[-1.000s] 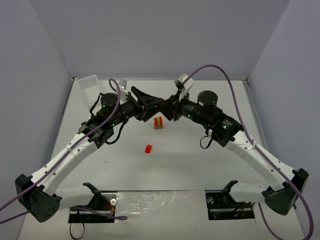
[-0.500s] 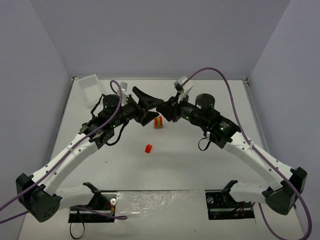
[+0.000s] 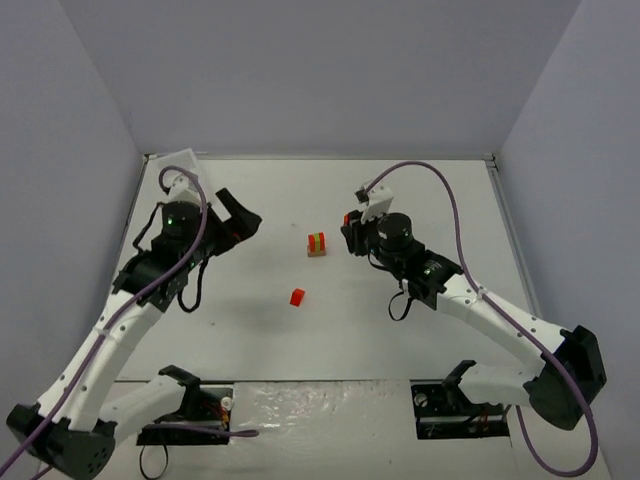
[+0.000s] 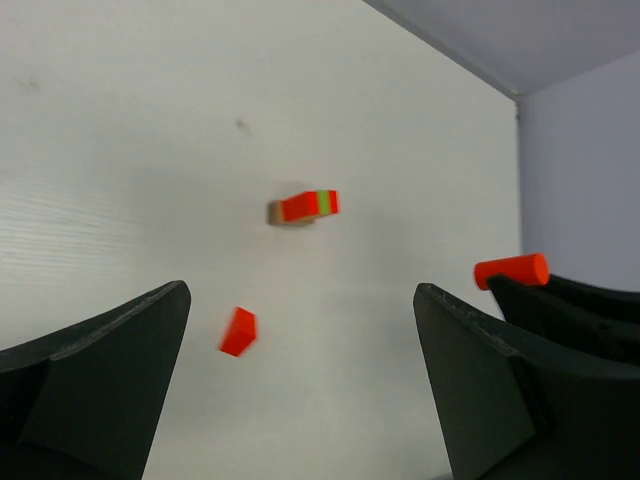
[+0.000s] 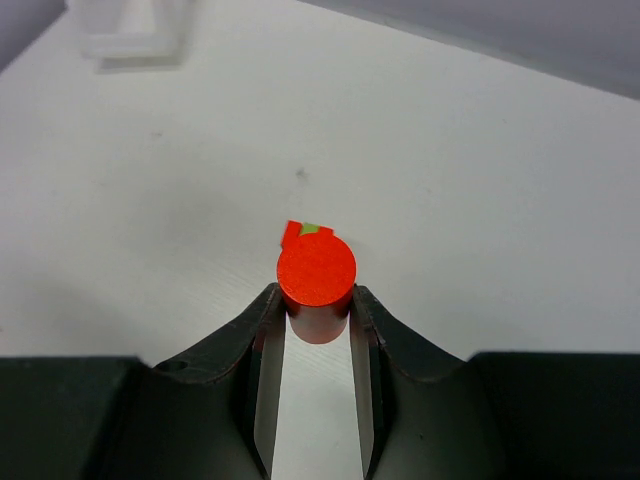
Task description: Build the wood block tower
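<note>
- Jaws of the right gripper (image 5: pixel 316 303) pinch a red cylinder (image 5: pixel 316 268); the left gripper (image 4: pixel 300 300) gapes wide, empty
- The wood block tower (image 3: pixel 316 243) stands mid-table, toward the far edge; a loose red block (image 3: pixel 297 297) lies nearer the near edge
- Likely step: bringing the cylinder to the stack; next needs centring above it, then a gentle lowering

The white worktop (image 3: pixel 280 200) is matt, with a fine line grain like laminate. The small wood block tower (image 3: pixel 317 244) has a bare tan wooden base under smooth painted layers, red and lime green. Near the tower, the small red painted block (image 3: pixel 297 297) looks equally smooth. The red painted wooden cylinder (image 5: pixel 317 270) has a soft sheen on its flat end. The black fingers (image 5: pixel 235 345) of the right end effector (image 5: pixel 317 300) that press it look like matt plastic. Far left of the tower, the clear plastic tray (image 3: pixel 175 165) is translucent.
</note>
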